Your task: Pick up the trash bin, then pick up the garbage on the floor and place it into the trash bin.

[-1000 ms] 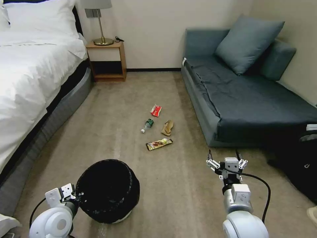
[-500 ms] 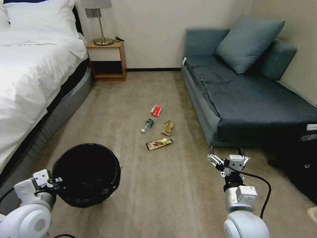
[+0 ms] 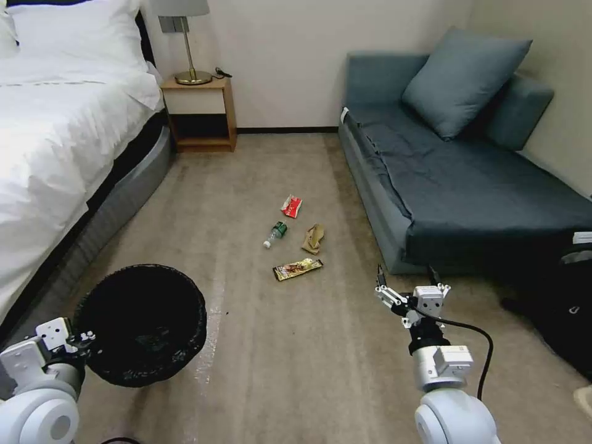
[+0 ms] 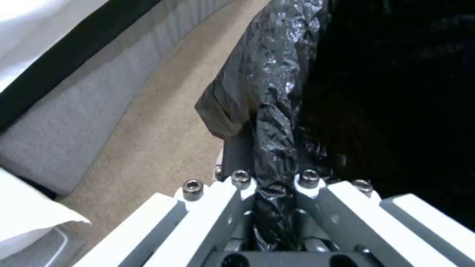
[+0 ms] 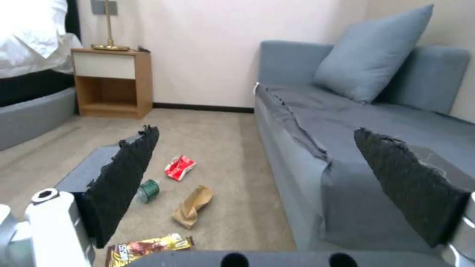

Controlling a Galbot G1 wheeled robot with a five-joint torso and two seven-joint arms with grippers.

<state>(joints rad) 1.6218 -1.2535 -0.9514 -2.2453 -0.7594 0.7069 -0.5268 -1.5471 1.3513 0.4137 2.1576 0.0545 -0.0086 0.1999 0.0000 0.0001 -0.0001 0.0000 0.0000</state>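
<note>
The trash bin [image 3: 140, 324], round with a black bag liner, hangs at the lower left, and my left gripper [image 3: 83, 341] is shut on its rim; the left wrist view shows the crumpled liner [image 4: 272, 148] pinched between the fingers. The garbage lies on the carpet mid-room: a red-and-white packet [image 3: 291, 206], a small bottle with a green label [image 3: 275, 234], a tan paper bag [image 3: 314, 238] and a gold-brown wrapper [image 3: 298, 269]. My right gripper [image 3: 407, 279] hovers open to the right of the wrapper, nearer to me. The right wrist view shows the packet [image 5: 179, 167], bottle [image 5: 147, 190], bag [image 5: 193, 205] and wrapper [image 5: 148, 247].
A bed [image 3: 55, 142] runs along the left, with a wooden nightstand [image 3: 200, 114] and a lamp at the back. A blue-grey sofa [image 3: 456, 179] with a cushion lines the right side. A dark bag [image 3: 564, 308] lies at the right edge. Open carpet spreads between bed and sofa.
My left arm has carried the bin to the left and away from the floor spot it stood on. My right gripper has moved forward toward the garbage, still open.
</note>
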